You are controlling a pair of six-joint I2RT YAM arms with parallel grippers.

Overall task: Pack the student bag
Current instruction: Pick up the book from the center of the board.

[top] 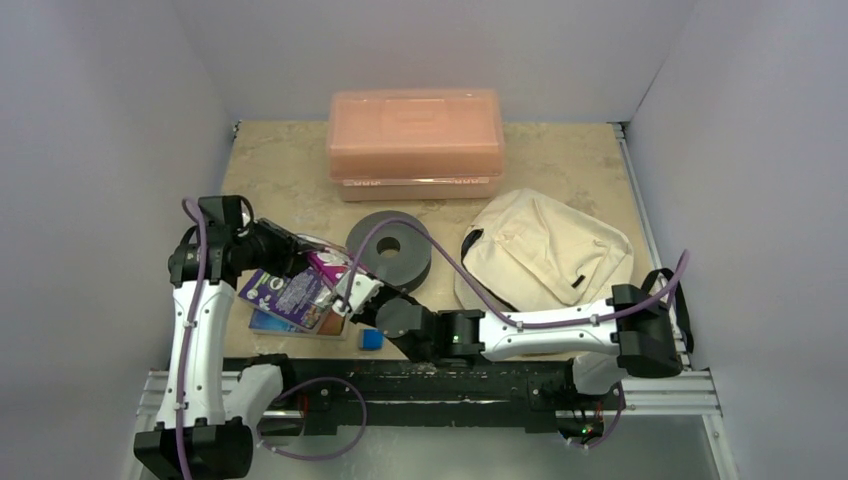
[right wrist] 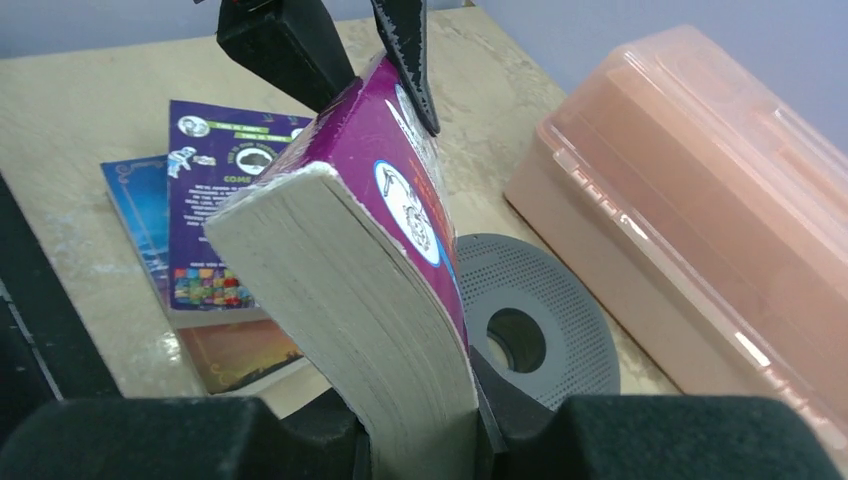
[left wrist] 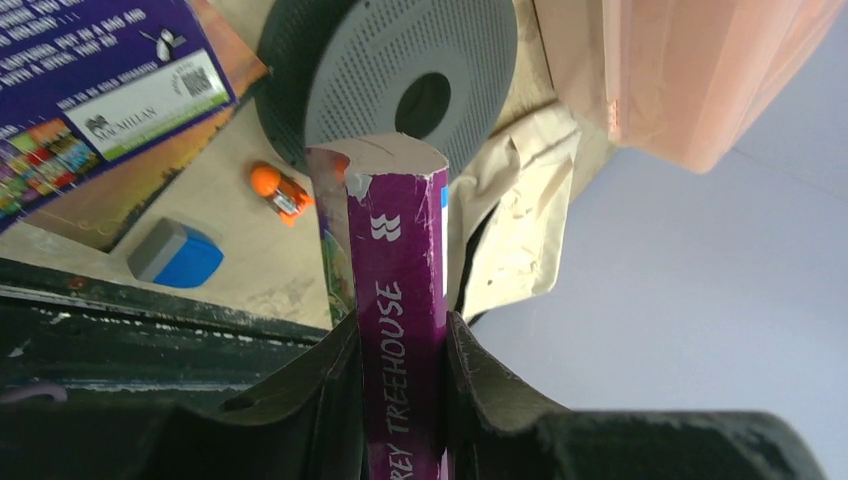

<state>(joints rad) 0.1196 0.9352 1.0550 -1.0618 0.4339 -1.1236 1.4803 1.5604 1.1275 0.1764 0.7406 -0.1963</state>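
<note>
Judged the step a handover within the packing. Saw a purple paperback (right wrist: 400,210), spine lettered "…REY TREEHOUSE", gripped from two sides at once: pinched across the spine by the left gripper (left wrist: 400,345), pinched over the page edge by the right gripper (right wrist: 420,400), both sets of jaws pressed flat on the covers. Found it tilted in the air above the stack of books (top: 285,305) at the table's left, near the grey disc (top: 390,250). Noted the left arm bent forward and turned inward, the right arm stretched low along the near edge, wrist near the blue eraser (top: 371,340). Located the student bag (top: 545,250) slumped on the right, just beside the disc, in front of the salmon-pink box (top: 415,140), well apart from the book; could not tell the zip's state. Expected next: release by the left gripper, then a swing rightward over the disc to the bag, with need of a mouth open wide enough for the book.
</note>
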